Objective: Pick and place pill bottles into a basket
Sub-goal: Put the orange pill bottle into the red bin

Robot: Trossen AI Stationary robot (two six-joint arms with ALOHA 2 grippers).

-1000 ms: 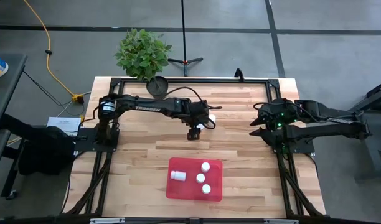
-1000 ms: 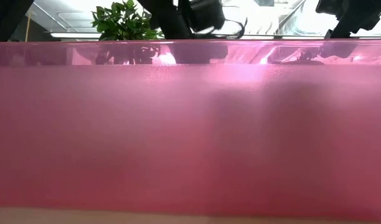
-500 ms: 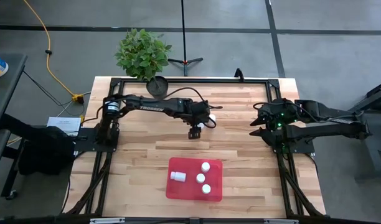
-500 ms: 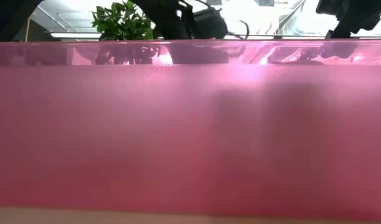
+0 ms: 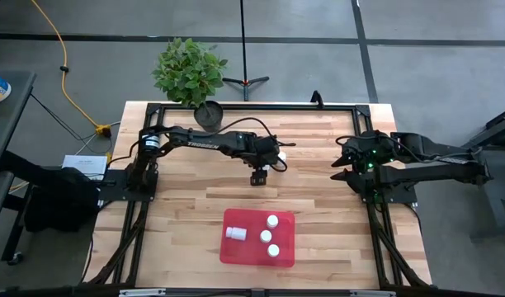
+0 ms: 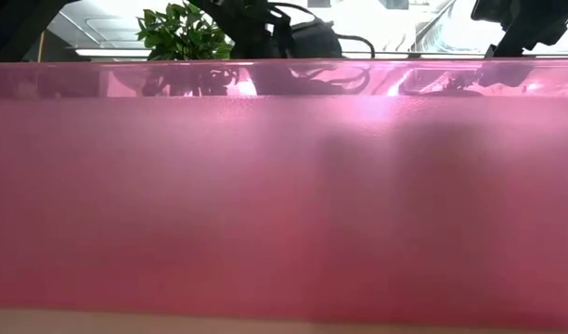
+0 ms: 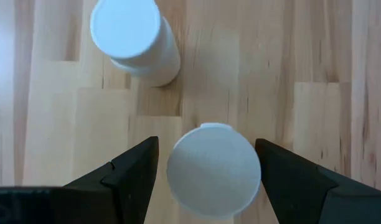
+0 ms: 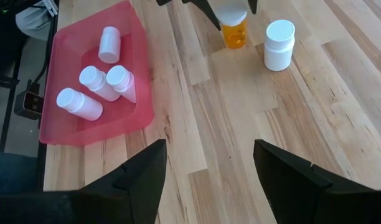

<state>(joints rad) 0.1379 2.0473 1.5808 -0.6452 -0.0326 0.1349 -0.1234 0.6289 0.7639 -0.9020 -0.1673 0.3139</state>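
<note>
The red tray lies near the table's near edge and holds several white pill bottles, one of them lying on its side. An amber bottle with a white cap stands on its base on the wood at mid-table. A white bottle stands beside it, toward the far edge. My left gripper is open and points down over the amber bottle, one finger on each side of its cap, with a small gap on either side. My right gripper is open and empty at the table's right edge.
A potted plant stands at the far edge, left of centre. A black frame runs round the tabletop. In the low view the tray's red wall fills nearly the whole picture. Bare wood lies between the tray and the two standing bottles.
My left gripper has come down toward the amber bottle and stays open.
</note>
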